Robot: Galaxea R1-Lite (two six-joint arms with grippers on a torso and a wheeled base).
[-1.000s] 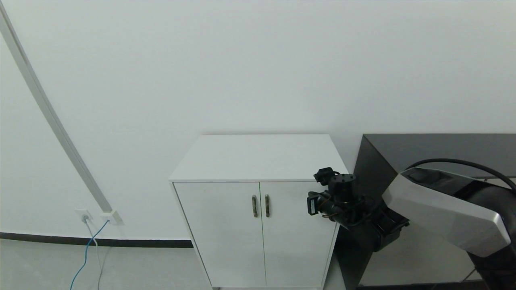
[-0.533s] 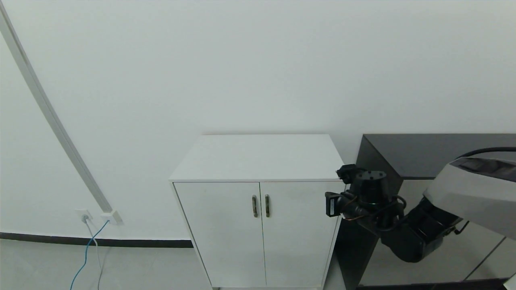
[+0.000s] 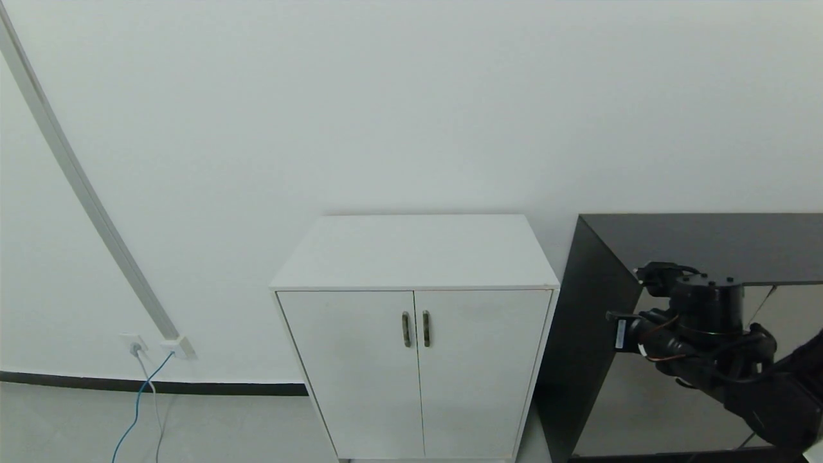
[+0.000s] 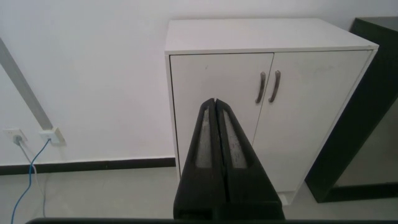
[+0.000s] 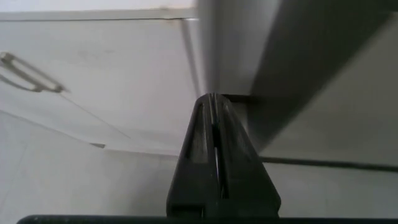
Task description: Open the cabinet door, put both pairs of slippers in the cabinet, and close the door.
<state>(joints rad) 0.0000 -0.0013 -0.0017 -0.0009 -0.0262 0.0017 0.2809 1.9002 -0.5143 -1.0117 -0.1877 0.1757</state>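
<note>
The white cabinet stands against the wall with both doors closed. Its two metal handles meet at the middle seam. My right arm's wrist hangs to the right of the cabinet, in front of the black unit. In the right wrist view, my right gripper is shut with nothing in it, aimed at the gap between the white cabinet's right door and the black unit. My left gripper is shut and holds nothing; it faces the cabinet front, well short of the handles.
A black unit stands a narrow gap away from the cabinet's right side. Wall sockets with hanging cables sit low at the left, under a slanted cable duct. Bare floor lies before the cabinet.
My right arm has swung to the right, from in front of the cabinet's right door to in front of the black unit. The doors stay closed.
</note>
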